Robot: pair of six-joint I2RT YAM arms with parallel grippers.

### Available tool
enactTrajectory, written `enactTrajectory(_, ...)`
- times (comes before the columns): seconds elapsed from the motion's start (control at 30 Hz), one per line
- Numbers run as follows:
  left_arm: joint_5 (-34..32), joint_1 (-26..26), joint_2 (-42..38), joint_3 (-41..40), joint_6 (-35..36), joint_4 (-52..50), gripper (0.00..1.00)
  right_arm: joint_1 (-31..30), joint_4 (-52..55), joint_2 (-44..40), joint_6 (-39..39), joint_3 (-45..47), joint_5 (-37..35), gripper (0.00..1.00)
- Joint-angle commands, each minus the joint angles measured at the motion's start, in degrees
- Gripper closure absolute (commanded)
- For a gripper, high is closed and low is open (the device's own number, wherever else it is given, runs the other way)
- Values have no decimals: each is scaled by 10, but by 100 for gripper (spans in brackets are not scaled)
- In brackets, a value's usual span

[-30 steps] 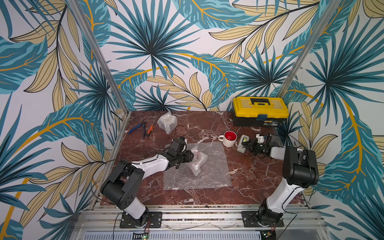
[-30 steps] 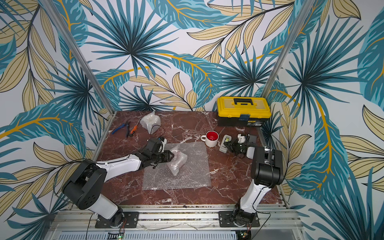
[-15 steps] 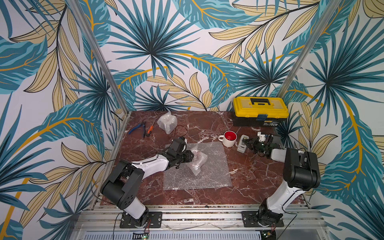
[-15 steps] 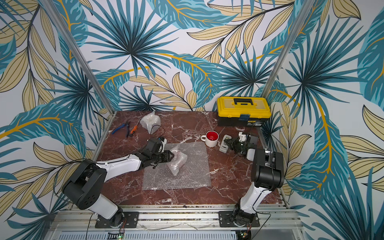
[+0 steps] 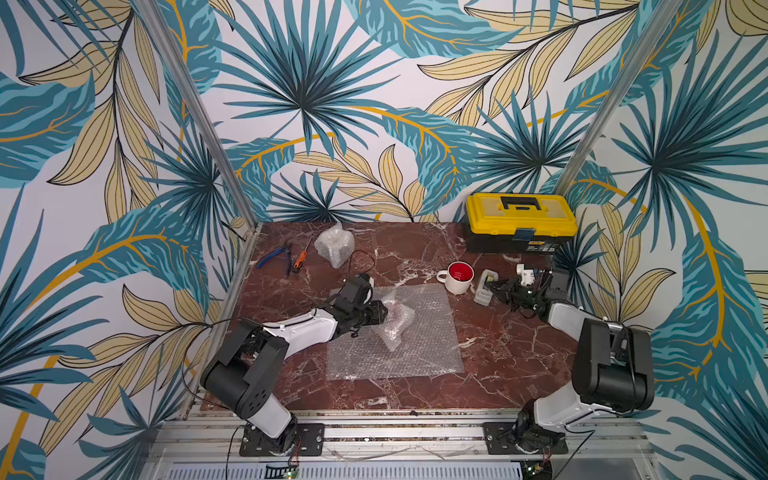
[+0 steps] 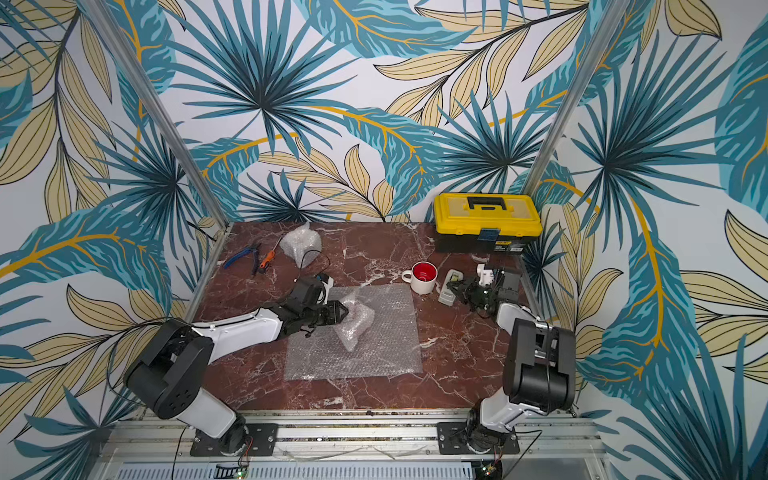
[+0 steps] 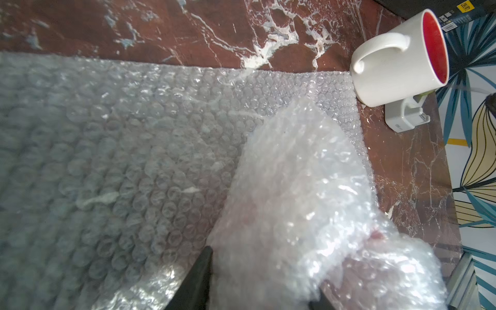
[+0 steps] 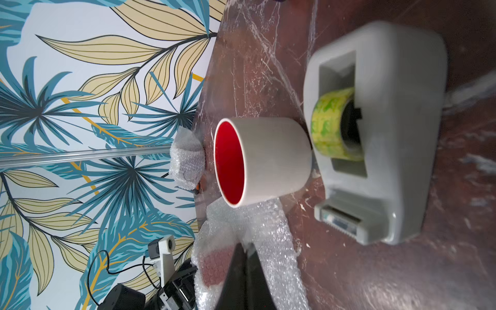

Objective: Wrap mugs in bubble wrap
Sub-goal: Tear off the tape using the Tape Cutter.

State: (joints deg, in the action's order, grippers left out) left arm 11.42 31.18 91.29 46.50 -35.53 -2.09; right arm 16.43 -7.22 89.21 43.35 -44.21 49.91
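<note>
My left gripper (image 5: 381,317) (image 7: 263,271) is part open at a bubble wrap bundle (image 5: 398,323) (image 6: 356,322) with a red mug showing faintly through it. The bundle rests on a flat bubble wrap sheet (image 5: 415,353) (image 7: 107,161) at the table's middle. A white mug with a red inside (image 5: 457,276) (image 8: 263,163) stands upright off the sheet's far right corner. My right gripper (image 5: 493,286) (image 8: 245,247) is shut, its tips beside the grey tape dispenser (image 5: 483,287) (image 8: 375,134). I cannot tell whether any tape is pinched. A second wrapped bundle (image 5: 334,245) sits at the back left.
A yellow and black toolbox (image 5: 519,222) stands at the back right corner. Blue pliers (image 5: 274,257) and an orange screwdriver (image 5: 300,257) lie at the back left. Metal rails (image 5: 374,428) run along the table's front edge.
The right arm has shifted a little, its gripper staying by the tape dispenser with the jaws closing fully. The left arm and its bundle have not moved.
</note>
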Motion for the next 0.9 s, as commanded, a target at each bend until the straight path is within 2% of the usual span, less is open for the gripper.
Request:
enactTrajectory(0.0, 2, -1, 7, -25, 4, -41, 57, -17, 84, -37, -50, 22, 10, 100)
enactTrajectory(0.4, 2, -1, 6, -26, 3, -41, 57, -44, 214, -109, -113, 65, -13, 100)
enactTrajectory(0.87, 2, -1, 7, -27, 1, -41, 57, -64, 230, -100, -136, 95, -20, 100)
